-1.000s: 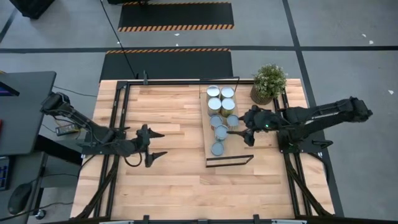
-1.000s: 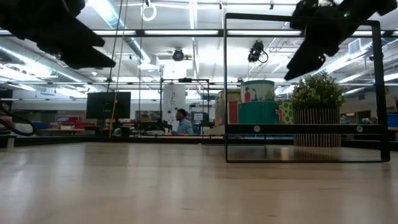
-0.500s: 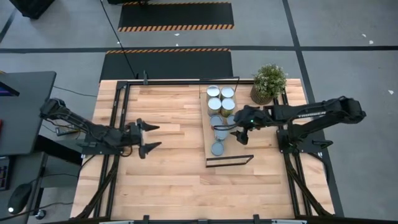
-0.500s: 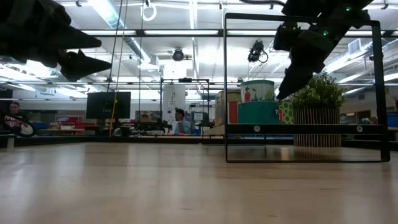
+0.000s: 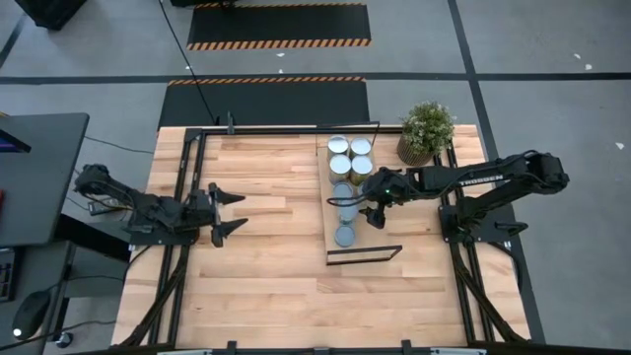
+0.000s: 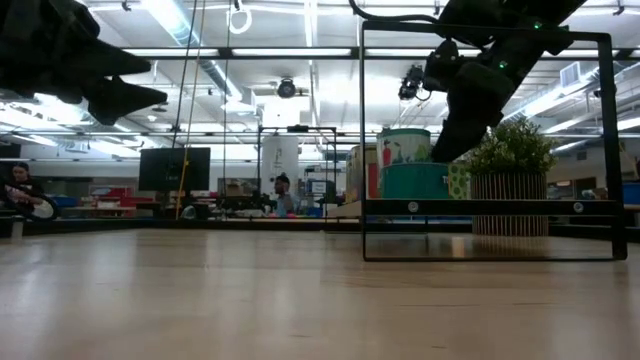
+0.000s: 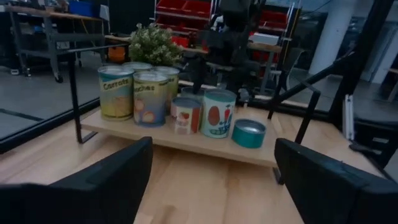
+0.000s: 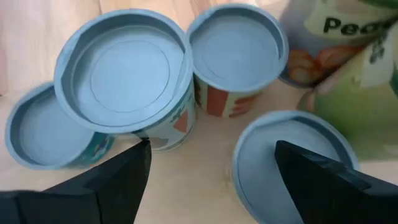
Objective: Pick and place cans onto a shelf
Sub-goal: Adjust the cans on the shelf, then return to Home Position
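The cans (image 5: 347,177) are standing together on the shelf (image 5: 331,232), a long light-wood board raised on a thin black wire frame at the right-hand part of the table (image 5: 266,286); they are clustering toward the end nearest the potted plant (image 5: 426,128), some tall, some squat, with one low teal can (image 7: 249,133) sitting at the near end of the row. From above, no can is showing anywhere on the bare tabletop, so the job is looking largely done; whether any are waiting out of sight cannot be told. The right gripper (image 5: 363,204) is hovering directly over the cans, its fingers (image 8: 93,186) standing apart with only can tops showing between them, so it is holding nothing. The left gripper (image 5: 230,209) is hanging over the left part of the table, well apart from the shelf, facing it with fingers spread and nothing between them. A person is sitting far back in the room.
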Controlling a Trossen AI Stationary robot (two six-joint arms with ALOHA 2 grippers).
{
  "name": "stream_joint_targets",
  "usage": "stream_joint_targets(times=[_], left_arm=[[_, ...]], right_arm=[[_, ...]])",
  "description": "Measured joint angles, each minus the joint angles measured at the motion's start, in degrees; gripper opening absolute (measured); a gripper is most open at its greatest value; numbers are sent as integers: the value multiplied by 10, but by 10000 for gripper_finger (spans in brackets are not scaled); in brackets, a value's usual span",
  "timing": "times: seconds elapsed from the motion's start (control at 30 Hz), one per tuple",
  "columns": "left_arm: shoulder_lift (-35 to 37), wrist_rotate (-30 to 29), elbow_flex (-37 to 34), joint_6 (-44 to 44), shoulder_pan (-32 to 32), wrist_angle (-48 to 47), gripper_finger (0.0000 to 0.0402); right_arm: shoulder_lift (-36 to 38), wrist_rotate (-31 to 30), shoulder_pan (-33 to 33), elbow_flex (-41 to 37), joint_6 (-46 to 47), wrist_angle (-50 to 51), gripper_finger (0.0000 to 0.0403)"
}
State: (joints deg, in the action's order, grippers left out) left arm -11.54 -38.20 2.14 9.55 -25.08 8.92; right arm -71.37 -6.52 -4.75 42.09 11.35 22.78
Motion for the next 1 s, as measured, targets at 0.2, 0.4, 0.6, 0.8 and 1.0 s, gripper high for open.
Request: stream_joint_targets(times=[0.2,0.4,0.6,0.8,1.0], left_arm=[[27,-4,0,1,0,-32,316],[38,-4,0,-1,0,-63,292],[38,-6,-12,3,0,-52,271],[34,-6,-16,6,-17,-44,249],[33,-11,-16,10,-44,-45,233]], right_arm=[[-1,2,0,0,0,-3,350],[12,-34,4,0,-9,-2,350],[44,-42,16,0,-7,12,350],[91,-45,27,0,5,70,350],[164,-75,63,-38,14,32,350]])
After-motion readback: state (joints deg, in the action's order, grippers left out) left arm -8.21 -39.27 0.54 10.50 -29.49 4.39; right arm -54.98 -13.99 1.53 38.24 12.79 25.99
